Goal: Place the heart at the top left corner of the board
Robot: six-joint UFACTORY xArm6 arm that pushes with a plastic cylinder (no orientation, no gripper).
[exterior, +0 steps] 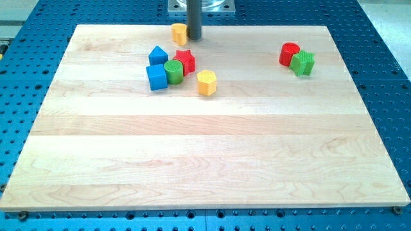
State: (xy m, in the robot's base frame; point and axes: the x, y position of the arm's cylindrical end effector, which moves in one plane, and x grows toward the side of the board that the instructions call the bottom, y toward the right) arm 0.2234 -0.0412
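Camera view: the only view, looking down along a wooden board [205,154] on a blue perforated table [26,70].
My tip: my tip [193,38] rests near the board's top edge, a little left of centre.
Jaws: there are none; the arm ends in a plain dark rod, so nothing spreads or pinches.
Heart: the yellow heart [179,33] sits touching or just beside my tip, on its left, close to the top edge.
Key relation: the heart lies on the view's left of my tip, and the top left corner lies further left along the same edge, so a leftward push looks well lined up.
Nearby cluster: blue pentagon-like block [158,55], blue cube [156,77], green cylinder [173,71], red star [185,61] and yellow hexagon [206,83] sit below the push line.
Far right: red cylinder [289,54] and green star-like block [302,63], touching, well apart from the heart.
Risk: the heart may slip off my tip toward the edge.
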